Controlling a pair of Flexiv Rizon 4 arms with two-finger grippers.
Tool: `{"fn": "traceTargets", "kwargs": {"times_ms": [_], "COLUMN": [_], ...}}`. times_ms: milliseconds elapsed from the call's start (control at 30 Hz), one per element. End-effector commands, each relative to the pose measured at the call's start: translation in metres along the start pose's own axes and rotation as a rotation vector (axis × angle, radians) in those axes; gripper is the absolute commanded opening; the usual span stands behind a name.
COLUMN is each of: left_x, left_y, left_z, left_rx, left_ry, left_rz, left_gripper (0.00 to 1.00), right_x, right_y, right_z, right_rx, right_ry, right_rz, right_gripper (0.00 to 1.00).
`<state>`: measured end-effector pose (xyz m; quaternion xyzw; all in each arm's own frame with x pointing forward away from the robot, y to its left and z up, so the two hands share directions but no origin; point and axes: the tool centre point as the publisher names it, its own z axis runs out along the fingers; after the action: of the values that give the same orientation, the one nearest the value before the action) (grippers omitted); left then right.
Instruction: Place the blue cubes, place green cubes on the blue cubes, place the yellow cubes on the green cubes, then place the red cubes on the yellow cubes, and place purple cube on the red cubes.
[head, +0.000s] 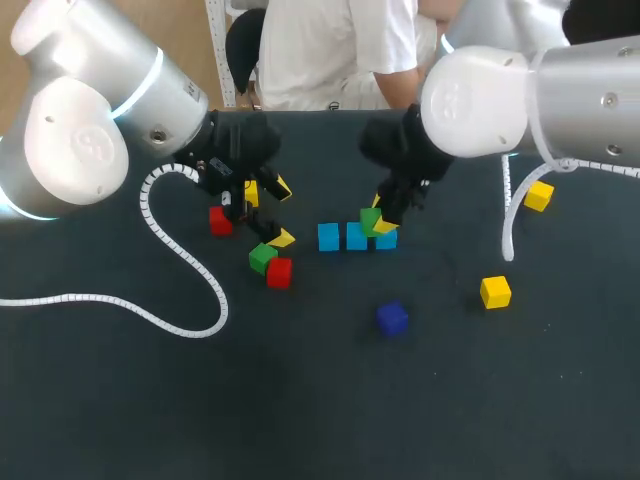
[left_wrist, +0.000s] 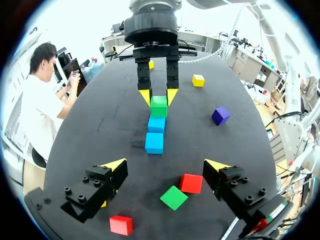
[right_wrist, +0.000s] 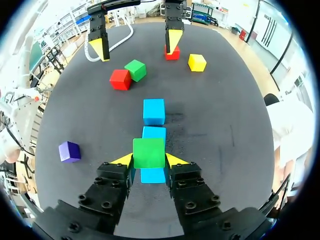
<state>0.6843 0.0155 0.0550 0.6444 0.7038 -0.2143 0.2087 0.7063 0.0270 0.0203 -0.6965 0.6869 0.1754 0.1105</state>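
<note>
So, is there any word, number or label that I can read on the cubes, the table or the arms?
No text can be read.
Cubes: the green cube in the right tool, the blue cubes, red cubes, yellow cubes and purple cube show plain faces.
Table: no print.
Left arm and right arm: a faint raised mark on each round cap, too blurred to read.

Half-hidden blue cube (right_wrist: 152, 175) under green cube (right_wrist: 149, 152)
</note>
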Motion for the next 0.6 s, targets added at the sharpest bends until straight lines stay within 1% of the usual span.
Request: {"fn": "traceTargets", "kwargs": {"times_ms": [33, 167, 200, 267, 333, 600], "left_x": [0.0006, 0.0006, 0.0006, 0.0006, 0.0006, 0.0006], "left_y": [0.0018, 0.0018, 0.0018, 0.0018, 0.0018, 0.0018], "left_z": [0.0004, 0.0004, 0.0004, 0.0004, 0.0004, 0.0004], "left_rx": [0.003, 0.003, 0.003, 0.003, 0.003, 0.003], "left_ry": [-0.002, -0.002, -0.002, -0.002, -0.002, -0.002], "left_rz": [0.002, 0.002, 0.002, 0.002, 0.002, 0.002], "left_gripper": [1.00, 1.00, 1.00, 1.00, 1.00, 1.00], "right_x": [-0.0010, -0.0014, -0.0014, -0.0013, -0.0012, -0.0001], "right_y": [-0.0006, -0.0009, -0.0009, -0.0012, -0.0014, -0.0027], "right_z": [0.0005, 0.0011, 0.0011, 0.0014, 0.0015, 0.0007], "right_rx": [-0.002, -0.002, -0.002, -0.002, -0.002, 0.004], "right_ry": [0.000, 0.001, 0.001, 0.003, 0.003, 0.008], "right_rz": [0.001, 0.003, 0.004, 0.004, 0.006, 0.011], "right_gripper": [0.00, 0.00, 0.03, 0.04, 0.02, 0.03]}}
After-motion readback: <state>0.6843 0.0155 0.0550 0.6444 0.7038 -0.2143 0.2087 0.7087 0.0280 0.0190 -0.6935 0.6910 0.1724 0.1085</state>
